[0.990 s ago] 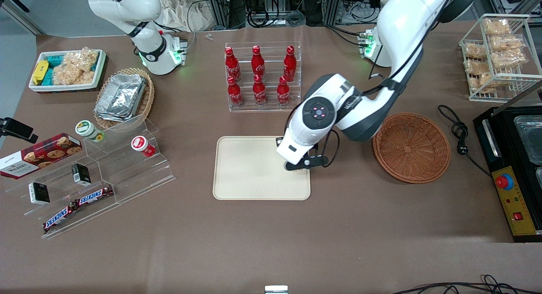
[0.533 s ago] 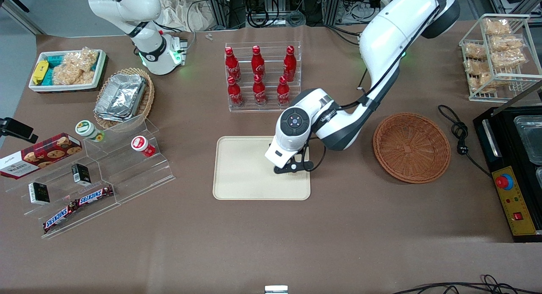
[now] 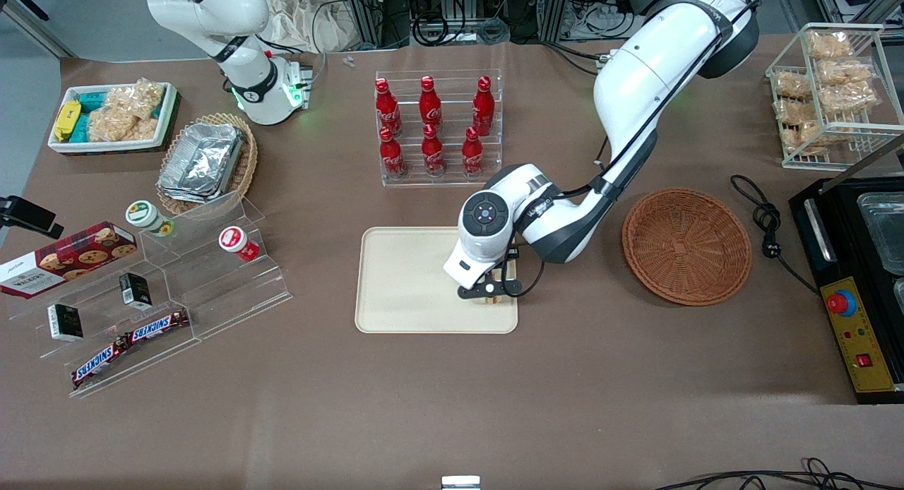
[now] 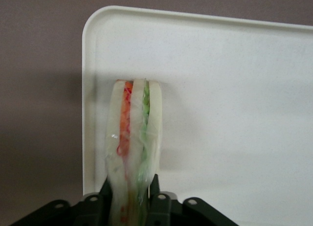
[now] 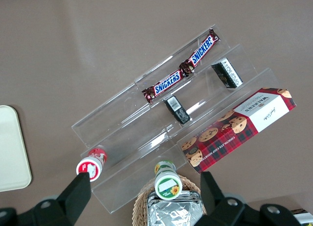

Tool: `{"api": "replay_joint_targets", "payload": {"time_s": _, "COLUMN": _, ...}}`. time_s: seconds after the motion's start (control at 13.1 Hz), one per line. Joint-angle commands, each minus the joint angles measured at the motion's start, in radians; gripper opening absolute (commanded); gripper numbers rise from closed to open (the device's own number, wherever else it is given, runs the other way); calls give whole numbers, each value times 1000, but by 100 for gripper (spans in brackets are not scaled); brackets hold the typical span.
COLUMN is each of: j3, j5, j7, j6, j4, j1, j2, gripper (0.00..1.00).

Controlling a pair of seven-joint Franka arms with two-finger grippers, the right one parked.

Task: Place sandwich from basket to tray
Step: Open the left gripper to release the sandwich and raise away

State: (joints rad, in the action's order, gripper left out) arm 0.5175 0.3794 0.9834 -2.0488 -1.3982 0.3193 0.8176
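Brown tabletop runs under everything you see. Nearest the front camera among the task's things, your gripper (image 3: 492, 292) hangs low over the cream tray (image 3: 409, 292), about midway along the rim on the working arm's side. From the wrist camera you can see its black fingers (image 4: 154, 186) clamped on the sandwich (image 4: 133, 138), one on each bread face; the wedge stands on edge, orange and green filling showing, over the tray floor close to the rim. Toward the working arm's end lies the reddish-brown wicker basket (image 3: 686, 245), apart from the tray. Farther from the camera stands your rack of red cola bottles (image 3: 432, 126).
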Motion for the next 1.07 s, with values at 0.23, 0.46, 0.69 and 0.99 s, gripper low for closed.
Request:
{"api": "replay_joint_targets", "payload": {"time_s": 0.23, "j3": 1, "j5": 4, "j7": 12, "j6": 57, "j4": 30, "j1": -55, "j2": -156, "gripper": 100}}
{"api": "replay_joint_targets", "payload": {"time_s": 0.46, "j3": 7, "j5": -72, "j7": -61, "j6": 166, "j4": 7, "j1": -170, "j2": -283, "gripper": 100}}
{"api": "replay_joint_targets", "payload": {"time_s": 0.69, "j3": -80, "j5": -193, "j7": -302, "j6": 278, "j4": -76, "j1": -207, "j2": -446, "gripper": 100}}
{"api": "replay_joint_targets", "payload": {"time_s": 0.99, "j3": -247, "j5": -310, "j7": -569, "j6": 309, "j4": -236, "j1": -195, "j2": -650, "gripper": 100}}
